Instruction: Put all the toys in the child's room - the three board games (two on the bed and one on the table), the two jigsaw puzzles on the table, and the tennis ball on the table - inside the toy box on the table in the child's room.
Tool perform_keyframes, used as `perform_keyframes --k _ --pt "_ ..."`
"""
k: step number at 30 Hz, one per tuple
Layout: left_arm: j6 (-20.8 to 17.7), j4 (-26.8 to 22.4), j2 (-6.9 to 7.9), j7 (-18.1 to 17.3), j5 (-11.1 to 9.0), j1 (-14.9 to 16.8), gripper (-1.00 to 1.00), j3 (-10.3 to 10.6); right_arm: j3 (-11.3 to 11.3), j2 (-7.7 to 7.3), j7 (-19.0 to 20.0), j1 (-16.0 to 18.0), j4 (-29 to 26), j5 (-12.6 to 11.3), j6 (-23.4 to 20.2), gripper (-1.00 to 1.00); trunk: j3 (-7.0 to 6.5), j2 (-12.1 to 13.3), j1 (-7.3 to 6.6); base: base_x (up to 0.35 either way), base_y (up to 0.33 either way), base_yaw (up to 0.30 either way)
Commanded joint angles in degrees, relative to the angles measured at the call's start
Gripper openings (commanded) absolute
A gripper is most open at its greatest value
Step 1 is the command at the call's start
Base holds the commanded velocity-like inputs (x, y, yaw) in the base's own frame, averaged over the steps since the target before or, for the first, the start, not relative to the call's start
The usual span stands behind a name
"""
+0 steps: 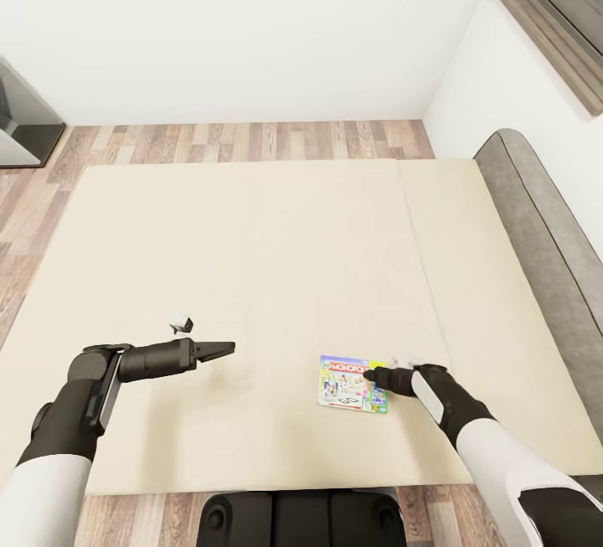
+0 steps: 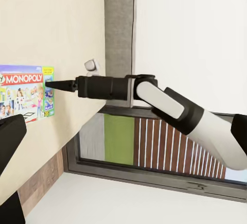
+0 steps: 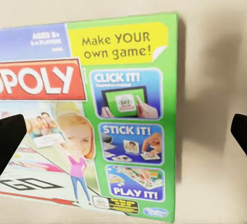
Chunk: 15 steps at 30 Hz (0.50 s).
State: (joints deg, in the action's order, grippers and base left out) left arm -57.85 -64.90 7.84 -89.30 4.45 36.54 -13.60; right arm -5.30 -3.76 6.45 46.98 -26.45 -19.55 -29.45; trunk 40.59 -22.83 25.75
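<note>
left gripper (image 1: 228, 348) is hovering over the bed (image 1: 251, 262) toward its near-left part, fingers spread wide open, carrying nothing, well apart from the game. monopoly board game (image 1: 353, 382) is lying flat on the mattress close to the bed's near edge, right of centre, with its green side panel facing the right arm. right gripper (image 1: 369, 376) is sitting low at that right edge of the box with fingers spread, one dark fingertip (image 3: 11, 141) over the box face and the other out over bare mattress, not gripping it.
</note>
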Motion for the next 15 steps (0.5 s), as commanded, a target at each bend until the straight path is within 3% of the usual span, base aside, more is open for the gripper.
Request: perform_keyframes --k 1,9,15 --pt "-0.60 -0.05 -0.02 -0.44 0.47 0.03 1.00 -0.08 -0.26 -0.08 0.06 0.17 -0.24 0.00 -1.48 1.00 0.07 -0.09 0.03 0.000 0.000 0.000" --pt "-0.52 -0.05 0.07 -0.52 0.39 0.03 1.00 -0.11 -0.24 0.03 -0.17 1.79 -3.56 -0.05 -6.88 1.00 0.07 -0.09 0.03 0.000 0.000 0.000" --pt "-0.51 -0.03 0.07 -0.50 0.41 0.03 1.00 -0.11 -0.18 0.36 -3.38 3.08 -4.84 -0.10 -8.36 1.00 0.07 -0.09 0.03 0.000 0.000 0.000"
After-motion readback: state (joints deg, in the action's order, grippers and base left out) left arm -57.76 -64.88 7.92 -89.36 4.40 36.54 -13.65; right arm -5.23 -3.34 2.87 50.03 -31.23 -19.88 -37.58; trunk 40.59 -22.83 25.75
